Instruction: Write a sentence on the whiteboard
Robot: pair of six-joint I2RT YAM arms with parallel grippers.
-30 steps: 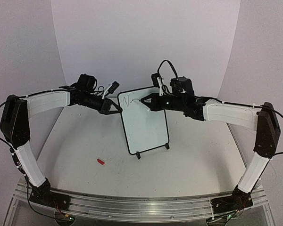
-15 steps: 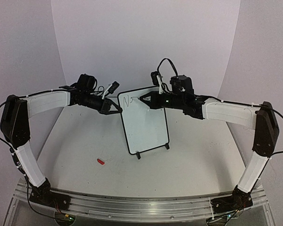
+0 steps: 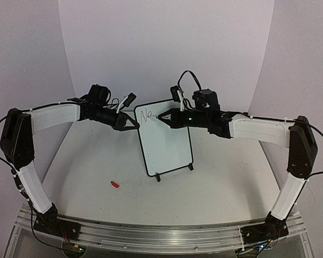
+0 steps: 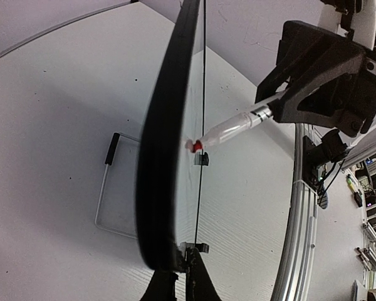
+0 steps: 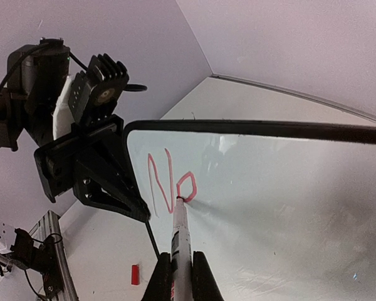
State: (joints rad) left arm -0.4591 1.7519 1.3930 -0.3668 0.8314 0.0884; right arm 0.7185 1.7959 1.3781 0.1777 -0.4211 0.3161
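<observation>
The whiteboard point(image 3: 167, 145) stands upright on its two black feet mid-table. My left gripper point(image 3: 135, 123) is shut on the board's upper left edge; in the left wrist view the black frame point(image 4: 166, 125) runs up from between the fingers point(image 4: 183, 276). My right gripper point(image 3: 162, 116) is shut on a white marker point(image 5: 180, 238) whose red tip point(image 4: 192, 145) touches the board face point(image 5: 269, 207). The sentence point(image 5: 169, 185) is red lettering at the top left: an "N" and a closed loop beside it, with the tip at the loop's lower left.
A small red marker cap point(image 3: 115, 184) lies on the table, left of the board and nearer the front. A metal rail point(image 3: 151, 231) with both arm bases runs along the near edge. Pale walls close the back and sides.
The marker tip has traced a loop to the right of the "N", adding a second letter shape. The left arm and the board have stayed still.
</observation>
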